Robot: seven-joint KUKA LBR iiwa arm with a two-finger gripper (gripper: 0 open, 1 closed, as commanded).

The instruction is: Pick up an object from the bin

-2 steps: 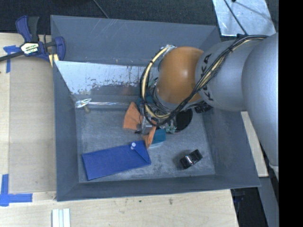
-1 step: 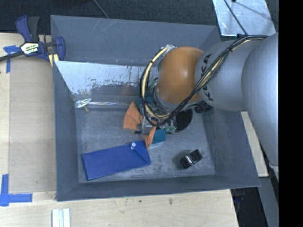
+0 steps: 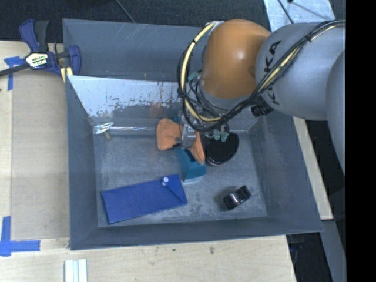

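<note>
Grey metal bin point(image 3: 82, 175): sloped walls, flat floor, a handful of loose things.

The arm point(image 3: 305, 63) comes in from the right. Its orange wrist cover point(image 3: 235, 57) and looped cables point(image 3: 191, 96) hang over the back-middle of the floor.

The tool point(image 3: 189, 137) sits low beneath the cover, down among the things at the back-middle. Cover and cables hide most of it, so I cannot tell whether it is open or closed, or whether it grips anything.

Nearest things:
- The tan-orange piece is the tool's own left finger, not a loose thing. A second orange lobe shows on the tool's right; I cannot tell if it is the same piece.
- The teal block point(image 3: 192, 168) lies just in front of the tool, tilted, with its upper end tucked under the orange lobe.
- The black disc point(image 3: 223, 150) is round and lies flat, just right of the tool.

Further out:
- The blue pouch point(image 3: 141, 200) lies flat at front left. A small white knob point(image 3: 165, 181) at its upper right corner sits close beside the teal block.
- The small black thing point(image 3: 236, 197) is at front right, apart from the rest.
- The clear tube point(image 3: 126, 131) lies along the foot of the back wall, left of the tool's orange left finger.
</note>
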